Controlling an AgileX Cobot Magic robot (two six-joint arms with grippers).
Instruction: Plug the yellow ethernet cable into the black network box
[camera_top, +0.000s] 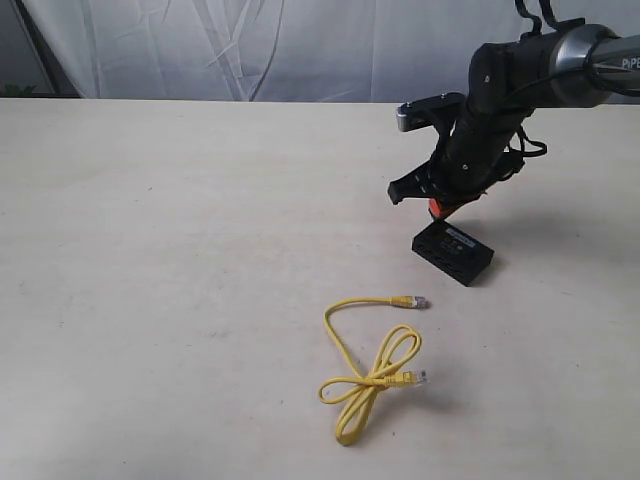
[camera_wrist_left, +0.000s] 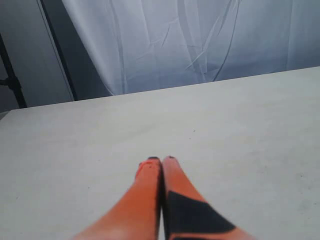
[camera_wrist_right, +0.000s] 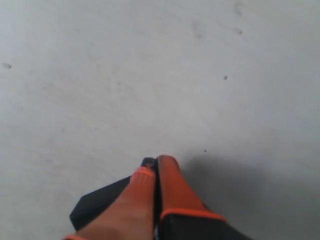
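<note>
Yellow and thin, lying nearest, at about 5 o'clock from the middle of the table (camera_top: 150, 250): the yellow ethernet cable (camera_top: 370, 380), loosely looped and tied in mid-length, held by nothing. One clear plug (camera_top: 412, 300) at its 12 o'clock end, second plug (camera_top: 415, 379) nearer, at the 4 o'clock side of the loop.

Further back, at 1 o'clock from the cable and well apart from it: the black network box (camera_top: 452, 250), flat on the table, apparently with the port side turned toward 7 o'clock. Just above its far edge, the right gripper (camera_top: 438, 207), jaws pressed together on nothing; cannot tell if touching the box.

Seen only in its own wrist view, the left gripper (camera_wrist_left: 161, 160), also closed and empty, over bare table, with the white curtain (camera_wrist_left: 200, 45) far behind.

Probably not yet at the first grasp. Possible troubles from here:
- Closing on the cord instead of just behind the plug, with a turned plug and a missed port as result.
- Dragging the whole tied loop along, because of little free length.
- Pushing the light box away during insertion, if not held down firmly.
- Tipping the box by pressing on one edge only.
</note>
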